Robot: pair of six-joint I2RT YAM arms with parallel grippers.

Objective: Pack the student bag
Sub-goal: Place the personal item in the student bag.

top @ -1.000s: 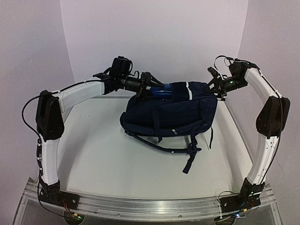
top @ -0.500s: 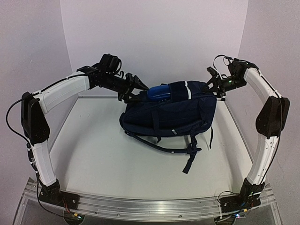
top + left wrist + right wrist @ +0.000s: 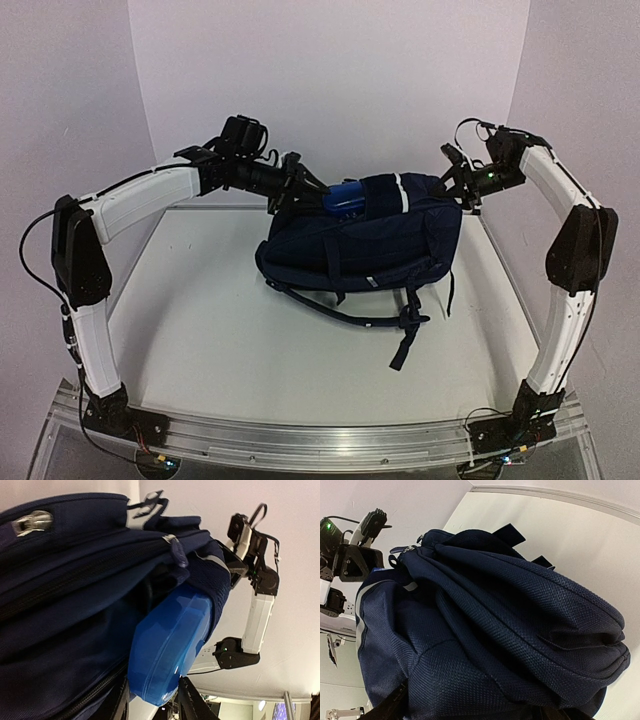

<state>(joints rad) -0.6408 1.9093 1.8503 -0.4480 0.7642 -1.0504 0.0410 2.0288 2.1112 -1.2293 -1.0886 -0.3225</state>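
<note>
The student bag (image 3: 360, 245) lies on its side at the back of the table, navy with thin white stripes. A glossy blue pouch (image 3: 342, 196) sticks out of its open left end. My left gripper (image 3: 305, 190) is at that end. In the left wrist view its fingers (image 3: 121, 705) flank and touch the pouch's (image 3: 170, 640) tip, so the left gripper (image 3: 157, 697) is shut on it. My right gripper (image 3: 462, 192) holds the bag's right end. In the right wrist view bag fabric (image 3: 495, 620) fills the gap between the right gripper's (image 3: 470, 712) jaws.
The bag's dark straps (image 3: 410, 340) trail toward the front on the white table (image 3: 200, 320). White walls close the back and both sides. An aluminium rail (image 3: 320, 435) carrying both arm bases runs along the near edge.
The left arm pulled back to the left with wider jaws, then came forward again, and its jaws narrowed onto the pouch's end. The right arm and the bag stayed put.
</note>
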